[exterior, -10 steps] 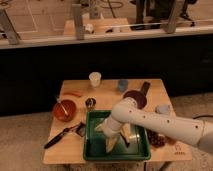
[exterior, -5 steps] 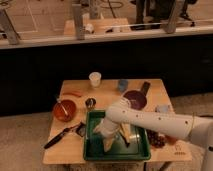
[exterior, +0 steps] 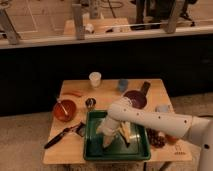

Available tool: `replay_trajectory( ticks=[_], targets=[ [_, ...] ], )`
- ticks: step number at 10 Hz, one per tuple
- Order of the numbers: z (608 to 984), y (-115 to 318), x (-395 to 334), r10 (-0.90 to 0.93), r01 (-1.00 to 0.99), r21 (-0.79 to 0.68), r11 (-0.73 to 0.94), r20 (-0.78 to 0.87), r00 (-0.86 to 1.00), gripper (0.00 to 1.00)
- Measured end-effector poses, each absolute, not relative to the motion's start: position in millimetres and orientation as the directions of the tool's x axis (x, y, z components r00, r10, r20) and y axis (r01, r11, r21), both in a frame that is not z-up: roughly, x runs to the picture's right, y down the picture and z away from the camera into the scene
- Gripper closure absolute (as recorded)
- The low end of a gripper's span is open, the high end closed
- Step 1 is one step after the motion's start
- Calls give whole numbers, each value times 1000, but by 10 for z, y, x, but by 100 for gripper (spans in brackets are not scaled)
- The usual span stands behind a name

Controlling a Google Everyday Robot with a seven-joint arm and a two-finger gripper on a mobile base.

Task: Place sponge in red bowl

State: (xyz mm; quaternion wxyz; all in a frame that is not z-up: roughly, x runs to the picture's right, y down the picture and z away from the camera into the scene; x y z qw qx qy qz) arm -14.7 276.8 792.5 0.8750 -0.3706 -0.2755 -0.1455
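The red bowl (exterior: 65, 109) sits at the left of the wooden table (exterior: 107, 90), with a pale stick-like utensil in it. My gripper (exterior: 109, 134) reaches in from the right on a white arm (exterior: 155, 119). It hangs low over the inside of the large dark green tray (exterior: 141, 150) at the table's front, to the right of the red bowl. I cannot make out the teal sponge; it is out of sight or hidden by the gripper over the tray.
A white cup (exterior: 94, 78) and a blue cup (exterior: 122, 84) stand at the back. A purple bowl (exterior: 135, 98) lies behind the arm. A small metal cup (exterior: 90, 103) stands between bowl and tray. A black utensil (exterior: 61, 136) lies front left.
The gripper has moved lower into the green tray.
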Motion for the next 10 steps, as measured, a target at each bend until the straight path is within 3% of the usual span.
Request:
replay_trajectory(
  ticks=[2, 10],
  targets=[
    [7943, 2734, 5, -7, 429, -583, 690, 588, 809, 100],
    [7488, 1934, 319, 20, 350, -550, 759, 556, 831, 100]
  ],
)
